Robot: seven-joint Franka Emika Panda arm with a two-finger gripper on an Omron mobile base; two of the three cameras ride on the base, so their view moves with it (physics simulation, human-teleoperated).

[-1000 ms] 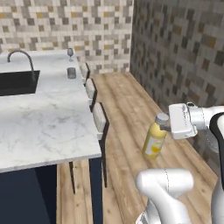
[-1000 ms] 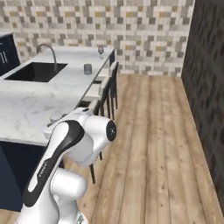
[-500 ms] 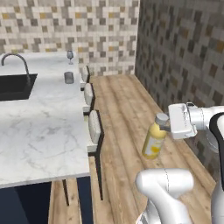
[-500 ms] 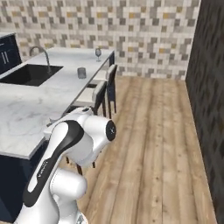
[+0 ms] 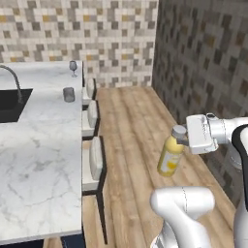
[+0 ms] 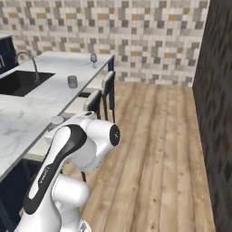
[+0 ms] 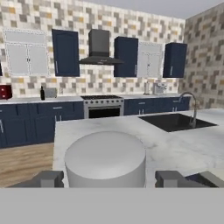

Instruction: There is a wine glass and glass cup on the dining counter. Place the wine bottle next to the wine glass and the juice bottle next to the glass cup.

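Left base view has swung since a second ago, the white grey-veined marble worktop [image 5: 43, 160] now nearer. The claw [image 5: 186, 139] pinches the stout yellow juice bottle [image 5: 170, 156] at its grey-white cap, over wooden floor [image 5: 131, 126] beside that worktop. At the worktop's far end stand the grey tumbler [image 5: 69, 94] and stemmed wine glass [image 5: 73, 67], before a mosaic-tiled wall [image 5: 97, 34].

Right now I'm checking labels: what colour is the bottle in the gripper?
Yellow juice bottle with a grey-white cap, clearest in the left base view.
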